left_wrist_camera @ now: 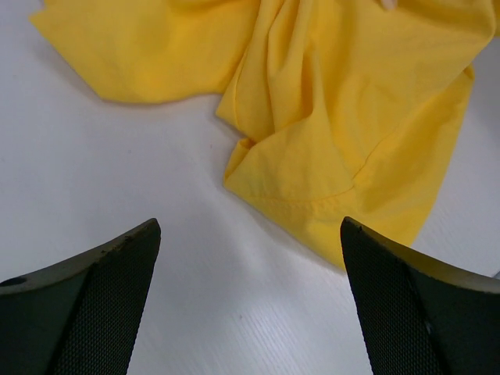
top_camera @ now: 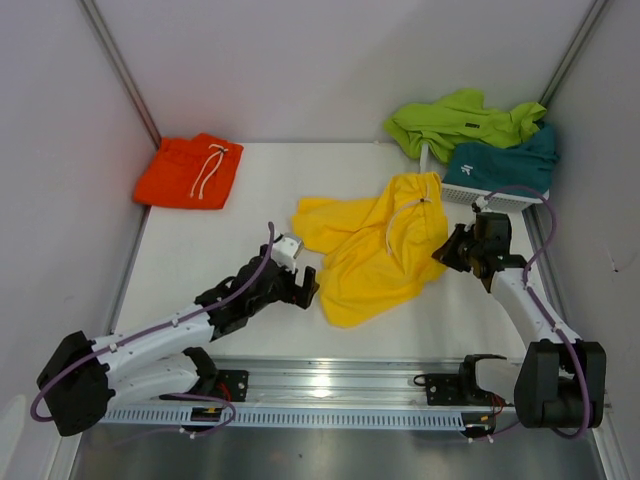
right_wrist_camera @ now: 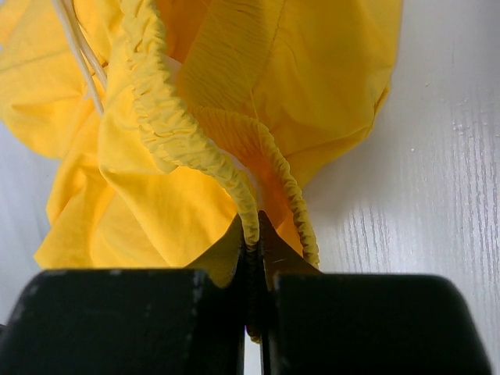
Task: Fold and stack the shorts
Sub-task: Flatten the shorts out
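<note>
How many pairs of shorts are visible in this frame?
4: orange shorts folded at the far left, yellow shorts crumpled mid-table, lime green shorts and teal shorts heaped on the basket far right. More may lie hidden beneath.

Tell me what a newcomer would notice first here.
The crumpled yellow shorts sprawl mid-table, their elastic waistband pinched in the shut right end effector. The left end effector hovers open beside them. Folded orange shorts lie far left; lime green shorts and teal shorts heap on the basket.

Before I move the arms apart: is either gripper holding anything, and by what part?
Right gripper is shut on the crumpled yellow fabric shorts, pinching their elastic waistband. Left gripper is open, holding nothing.
</note>
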Motion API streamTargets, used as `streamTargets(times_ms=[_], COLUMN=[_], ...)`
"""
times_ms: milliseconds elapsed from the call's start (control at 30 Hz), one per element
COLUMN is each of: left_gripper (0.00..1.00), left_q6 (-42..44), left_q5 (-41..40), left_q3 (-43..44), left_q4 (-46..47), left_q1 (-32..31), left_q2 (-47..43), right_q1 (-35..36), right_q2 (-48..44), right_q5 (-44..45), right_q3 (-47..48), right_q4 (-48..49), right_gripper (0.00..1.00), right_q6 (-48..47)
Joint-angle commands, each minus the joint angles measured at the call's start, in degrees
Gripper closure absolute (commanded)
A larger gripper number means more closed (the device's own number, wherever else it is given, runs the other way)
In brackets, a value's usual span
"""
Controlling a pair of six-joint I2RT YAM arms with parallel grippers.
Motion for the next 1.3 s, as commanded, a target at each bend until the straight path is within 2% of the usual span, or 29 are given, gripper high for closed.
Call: streamTargets(times_ms=[0, 67, 200, 333, 400, 600, 867, 967, 1067, 1133, 1167, 1200, 1233, 1267], left_gripper=[0.02, 0.03, 0.05, 0.06, 0.13, 0.16, 0.17, 0.26, 0.40, 0.61, 0.83, 0.95, 1.00, 1.00], left_q6=[9.60, 11.28, 17.68, 20.16, 21.39, 25.43, 28.16, 28.69, 28.86, 28.69, 28.77, 28.69, 28.43, 28.25], left_q5=[-2.37, -1.68, 9.80, 22.74, 26.35, 24.53, 16.01, 14.42, 13.53, 13.71, 13.80, 13.45, 13.01, 12.57], left_q3=[-0.98, -1.77, -5.28, -4.32, -2.48, -1.60, 3.23, 5.77, 7.62, 8.51, 8.86, 9.30, 9.56, 9.74], left_q4=[11.65, 13.94, 23.00, 23.28, 21.17, 20.99, 18.44, 16.08, 14.23, 13.00, 12.55, 11.94, 10.71, 10.09], left_q1=[-0.97, -0.97, -0.97, -0.97, -1.14, -3.95, -4.75, -4.75, -4.75, -4.75, -4.75, -4.75, -4.75, -4.75], left_q2=[-1.69, -0.02, 3.14, 9.10, 11.40, 14.31, 20.90, 23.97, 27.40, 28.46, 28.63, 28.81, 28.81, 28.55], right_q1=[-0.05, -0.14, -2.07, -2.16, -2.25, -2.69, -2.78, -2.78, -2.78, -2.86, -2.95, -2.95, -3.04, -3.04], right_q2=[1.04, 1.30, 1.92, 2.18, 2.53, 2.62, 2.71, 2.80, 2.71, 2.54, 2.54, 2.45, 2.36, 2.36], right_q5=[-0.96, -1.14, -2.02, -2.90, -2.99, -4.48, -6.59, -6.85, -7.21, -7.29, -7.29, -7.55, -7.64, -7.73], right_q3=[3.08, 3.43, 4.13, 4.66, 4.84, 4.57, 4.22, 3.96, 3.78, 3.87, 4.13, 4.22, 4.48, 4.66], right_q4=[0.03, -0.15, -0.32, -0.41, -0.50, 0.12, 1.43, 1.78, 1.96, 1.96, 1.96, 1.96, 1.96, 1.96], right_gripper=[1.00, 1.00, 1.00, 1.00, 1.00, 1.00, 1.00, 1.00, 1.00, 1.00, 1.00, 1.00, 1.00, 1.00], right_q6=[-1.64, -2.26, -2.52, -2.87, -3.05, -2.87, -2.61, -2.70, -2.61, -2.44, -2.26, -2.17, -2.00, -1.21])
